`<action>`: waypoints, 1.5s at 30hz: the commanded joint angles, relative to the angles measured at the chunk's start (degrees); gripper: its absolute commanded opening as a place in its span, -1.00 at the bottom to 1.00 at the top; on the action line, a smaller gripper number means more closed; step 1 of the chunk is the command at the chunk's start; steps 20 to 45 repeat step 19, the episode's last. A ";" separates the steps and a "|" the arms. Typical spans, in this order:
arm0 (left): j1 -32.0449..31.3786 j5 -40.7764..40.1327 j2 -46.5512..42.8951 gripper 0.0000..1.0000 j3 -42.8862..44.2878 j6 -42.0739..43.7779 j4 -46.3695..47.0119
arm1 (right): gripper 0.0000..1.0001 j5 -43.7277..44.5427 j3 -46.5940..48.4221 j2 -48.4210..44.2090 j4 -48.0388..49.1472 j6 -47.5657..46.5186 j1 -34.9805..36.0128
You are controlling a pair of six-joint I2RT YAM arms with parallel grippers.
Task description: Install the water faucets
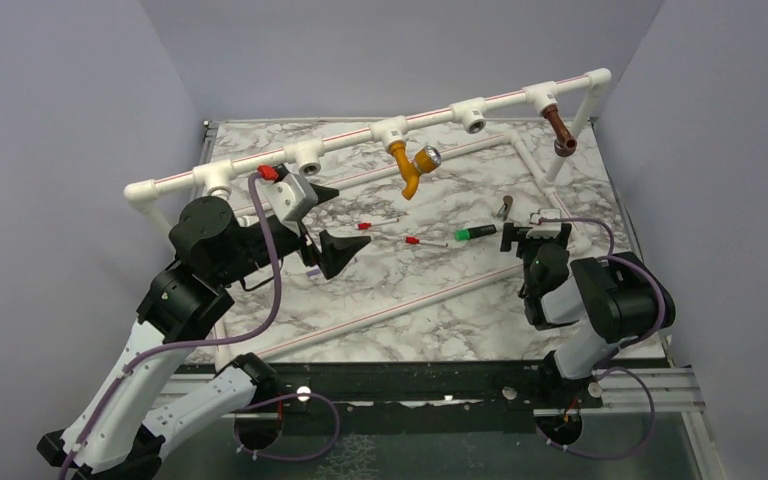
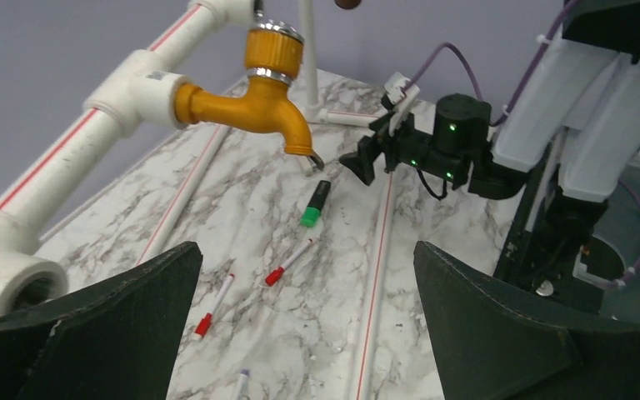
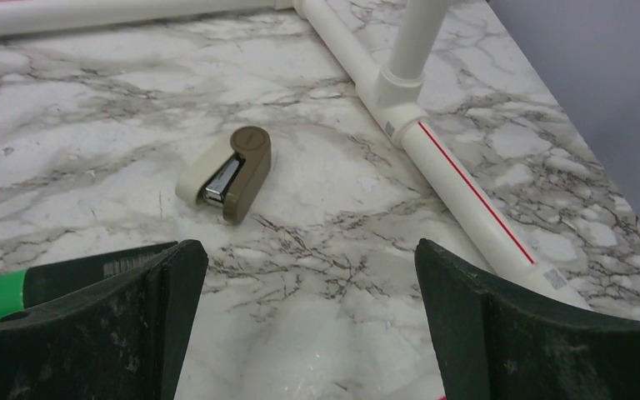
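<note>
An orange-yellow faucet with a silvery cap hangs from a white tee on the raised pipe rail. In the left wrist view the faucet is screwed into that tee, spout down. A dark brown faucet hangs from the rail's far right tee. My left gripper is open and empty, in the air left of and below the orange faucet; its jaws stand wide apart. My right gripper is open and empty, low over the table at the right.
A green-handled black tool lies just left of my right gripper. A small brown-beige piece lies beyond it. Two red-capped pens lie mid-table. White floor pipes frame the marble table. Grey walls enclose the table.
</note>
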 commanded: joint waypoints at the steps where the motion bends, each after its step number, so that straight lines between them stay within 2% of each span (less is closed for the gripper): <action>1: -0.89 9.33 -1.20 0.98 -3.49 -0.01 4.48 | 1.00 -6.52 1.86 -0.29 -0.42 1.70 -1.43; 4: -1.67 10.56 -1.62 0.98 -4.66 -0.61 5.20 | 1.00 -5.19 2.97 -1.15 -3.75 2.68 -1.43; 8: -2.17 12.27 -1.73 0.98 -5.99 -2.26 5.97 | 1.00 -3.33 2.80 -0.70 -2.50 3.24 -1.52; 19: -2.80 17.72 -0.94 0.98 -10.19 -6.16 11.34 | 1.00 -5.67 4.55 -1.19 -7.18 4.41 -3.07; 45: -2.80 17.72 -0.94 0.98 -10.19 -6.16 11.34 | 1.00 -5.67 4.55 -1.19 -7.18 4.41 -3.07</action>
